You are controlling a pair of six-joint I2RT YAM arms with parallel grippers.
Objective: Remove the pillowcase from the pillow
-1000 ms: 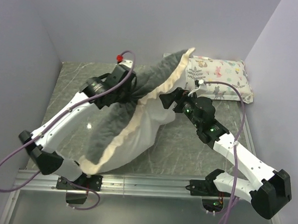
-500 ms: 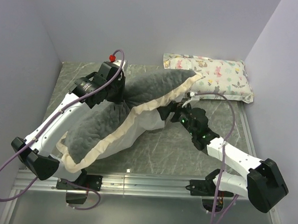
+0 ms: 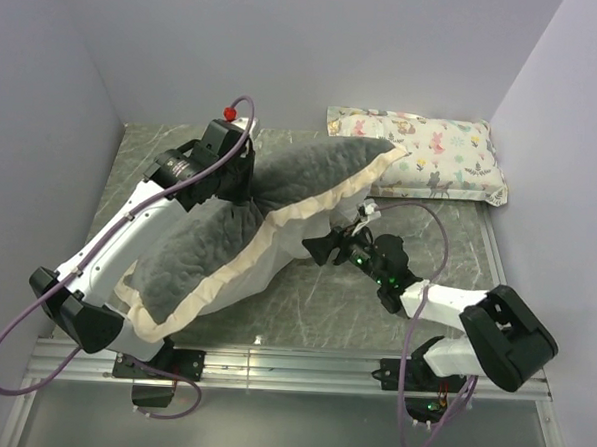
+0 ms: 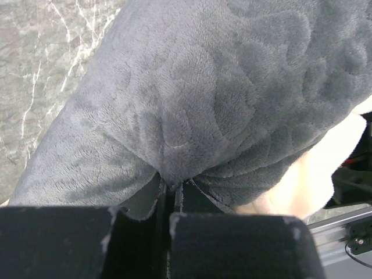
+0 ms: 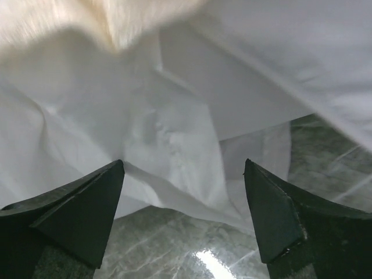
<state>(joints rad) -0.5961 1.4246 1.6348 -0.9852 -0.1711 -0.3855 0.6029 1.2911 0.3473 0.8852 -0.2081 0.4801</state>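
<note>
The pillowcase (image 3: pixel 212 244), dark grey plush with cream edging, is lifted and draped over the left half of the table. My left gripper (image 3: pixel 242 189) is shut on a pinch of its grey plush (image 4: pixel 232 87), which bunches between the fingers of that gripper (image 4: pixel 171 190). Thin, loose white cloth hangs from under the cream edge. My right gripper (image 3: pixel 315 248) is low over the table, just right of the white cloth. In the right wrist view that gripper (image 5: pixel 183 174) stands open, with the white fabric (image 5: pixel 174 128) just beyond its fingertips and nothing held.
A small animal-print pillow (image 3: pixel 422 155) lies against the back wall at the right. Side walls close in the grey marble table (image 3: pixel 374 318). A metal rail (image 3: pixel 301 364) runs along the near edge by the arm bases.
The left arm barely moved, keeping hold of the pillowcase. The right arm dropped and reached left toward the white cloth, its jaws narrowing slightly.
</note>
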